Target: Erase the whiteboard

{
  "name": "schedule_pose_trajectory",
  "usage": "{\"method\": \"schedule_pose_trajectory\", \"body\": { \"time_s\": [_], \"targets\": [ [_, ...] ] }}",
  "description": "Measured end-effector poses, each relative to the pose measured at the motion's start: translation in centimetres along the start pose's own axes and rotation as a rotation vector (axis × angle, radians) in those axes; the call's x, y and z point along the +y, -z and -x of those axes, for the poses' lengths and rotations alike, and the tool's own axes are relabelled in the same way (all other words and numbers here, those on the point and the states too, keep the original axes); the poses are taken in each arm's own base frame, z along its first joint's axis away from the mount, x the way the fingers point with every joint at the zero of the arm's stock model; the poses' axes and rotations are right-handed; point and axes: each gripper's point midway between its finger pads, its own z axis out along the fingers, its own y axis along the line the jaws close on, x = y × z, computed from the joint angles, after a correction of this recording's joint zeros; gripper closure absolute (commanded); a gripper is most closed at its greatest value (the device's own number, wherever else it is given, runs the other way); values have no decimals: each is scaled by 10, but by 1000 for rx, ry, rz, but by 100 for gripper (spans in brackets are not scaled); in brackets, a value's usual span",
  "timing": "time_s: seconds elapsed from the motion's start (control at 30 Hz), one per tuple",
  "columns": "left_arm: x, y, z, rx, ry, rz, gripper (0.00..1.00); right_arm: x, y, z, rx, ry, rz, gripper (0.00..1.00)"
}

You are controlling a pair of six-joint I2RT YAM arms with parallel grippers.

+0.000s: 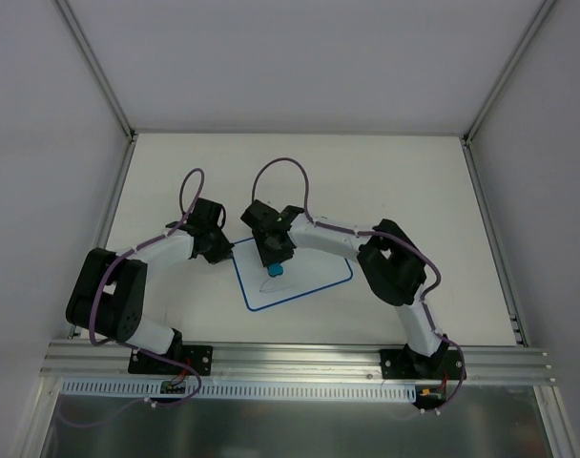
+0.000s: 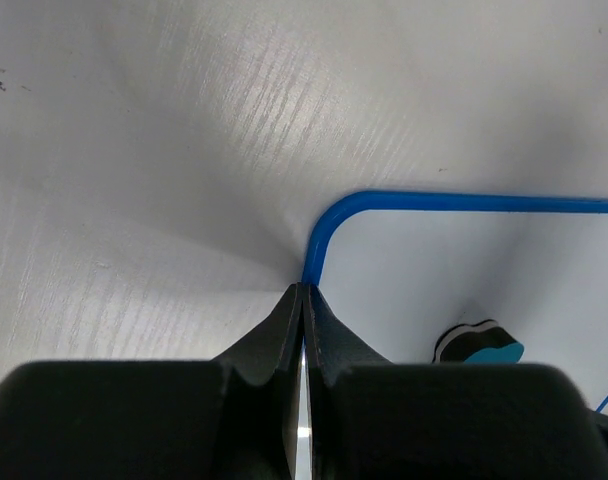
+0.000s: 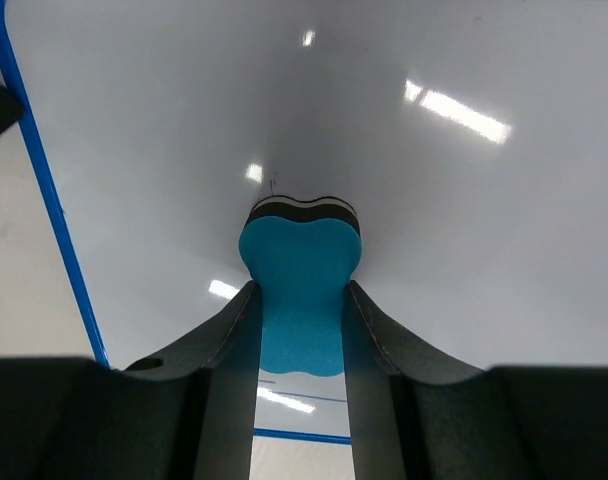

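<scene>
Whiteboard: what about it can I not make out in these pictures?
- Top view: whiteboard far edge is partly hidden under the right gripper; any ink marks are too small to see.
- Right wrist: eraser covers the board under it.
- Left wrist: shut left gripper hides whether it presses the border.

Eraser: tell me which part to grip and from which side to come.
Grip the eraser by its blue foam body, across the two inward-curved sides, coming from above, as the right tool holds it. The black-and-white pad layer sits at the far end facing the whiteboard and must stay free.
</scene>
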Motion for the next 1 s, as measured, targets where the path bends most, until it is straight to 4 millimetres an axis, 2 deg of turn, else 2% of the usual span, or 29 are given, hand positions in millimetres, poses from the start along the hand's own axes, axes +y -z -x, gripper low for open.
{"method": "schedule_pose_trajectory", "body": {
  "time_s": [0.23,0.4,0.5,0.67,0.73,0.9,1.0],
  "targets": [
    [-1,0,-1,6,10,-2,100,-1,9,-25,31,46,13,100],
    [-1,0,-1,7,14,-2,100,-6,12,-32,23,42,22,100],
    [-1,0,-2,8,14,-4,100,-17,14,-39,18,9,24,100],
    [-1,0,-2,11,14,-6,100,-55,23,-52,16,-89,-26,100],
    [-2,0,-2,12,14,-7,100,-62,24,-53,15,-111,-43,100],
    [-2,0,-2,13,14,-8,100,-55,23,-52,15,-73,-89,100],
    [-1,0,-3,13,14,-7,100,-31,20,-48,12,-26,-83,100]
  ]
}}
